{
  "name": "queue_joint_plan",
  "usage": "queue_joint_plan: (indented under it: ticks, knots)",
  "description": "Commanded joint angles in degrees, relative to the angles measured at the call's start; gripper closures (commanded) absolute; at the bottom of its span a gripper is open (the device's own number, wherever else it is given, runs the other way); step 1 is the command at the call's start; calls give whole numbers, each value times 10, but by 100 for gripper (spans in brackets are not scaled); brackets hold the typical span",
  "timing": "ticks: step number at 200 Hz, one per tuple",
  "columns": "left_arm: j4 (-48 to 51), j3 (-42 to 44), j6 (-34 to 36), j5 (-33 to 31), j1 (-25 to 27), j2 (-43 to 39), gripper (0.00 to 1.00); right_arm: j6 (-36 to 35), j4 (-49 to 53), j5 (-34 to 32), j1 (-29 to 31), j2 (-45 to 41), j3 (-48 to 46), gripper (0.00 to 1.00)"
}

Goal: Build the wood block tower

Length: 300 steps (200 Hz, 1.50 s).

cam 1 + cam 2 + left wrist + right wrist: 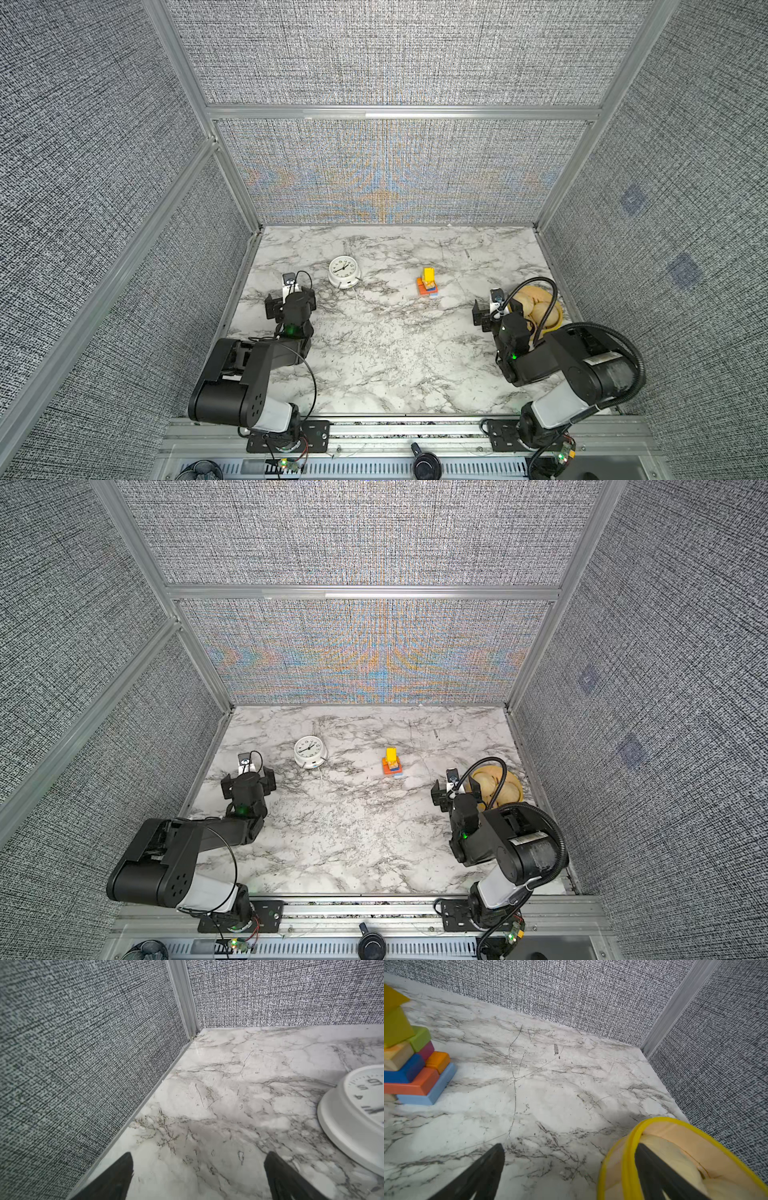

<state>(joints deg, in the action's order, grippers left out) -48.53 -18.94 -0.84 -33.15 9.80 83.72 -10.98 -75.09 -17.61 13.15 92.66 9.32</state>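
The tower (428, 283) stands right of centre on the marble table (374, 353), toward the back wall. Its wood blocks (415, 1064) go light blue at the bottom, then orange and blue, with magenta, green and tan above and yellow on top. I see no loose block lying anywhere, so I'd call the build finished, or near enough.

Doing this step well now means leaving the stack alone. Any move should lift up and away, not sweep across the middle (those upper pieces look perched).

The right gripper (569, 1147) hangs well apart from the stack, its fingers spread wide and empty, one over the rim of the yellow bowl (629, 1142). The left gripper (198, 1159) is likewise wide open with nothing between its fingers, near the white clock (343, 270).

The only writing I can read is the clock's dial numerals, 4 and 5 in the left wrist view. No brand is legible.
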Motion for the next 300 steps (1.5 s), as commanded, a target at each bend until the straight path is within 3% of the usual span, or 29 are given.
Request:
queue_joint_plan:
  ticks: [1,24,42,59,87,103,132,167,195,208,222,243,265,278,292,300]
  knots:
    - [-73,10,6,-11,12,-9,1,13,-52,15,-5,4,1,1]
    - [-149,43,25,-11,25,-4,1,12,-52,16,-5,4,2,1]
    - [-240,93,67,50,27,2,1,12,-53,16,-5,5,2,1]
    - [-315,124,78,64,31,26,1,11,-52,16,-5,5,2,1]
    - [-303,105,65,34,32,39,1,11,-53,16,-4,4,2,1]
    - [-305,82,69,52,21,61,1,12,-52,16,-5,6,2,1]
    - [-61,10,9,110,-22,-5,1,11,-51,18,-6,7,4,1]
    - [69,-66,-21,182,-68,9,1,21,-8,27,-15,-7,19,1]
    - [30,-42,-23,174,-69,-1,1,31,41,37,-25,-20,36,1]
    - [-33,8,-37,154,-64,-8,1,32,40,37,-25,-19,36,1]
    - [-131,41,21,185,-47,17,2,32,40,36,-24,-20,36,1]
    - [-278,68,34,182,-44,82,2,32,37,35,-25,-20,35,1]
    - [-138,27,8,160,-45,44,1,32,33,32,-25,-18,34,1]
    - [-80,-2,-13,182,-68,43,1,38,66,27,-26,-22,50,1]
    - [-64,-8,-21,189,-76,40,1,69,183,38,-49,-35,101,1]
    - [-76,-7,-17,189,-77,43,1,92,259,103,-87,-39,137,1]
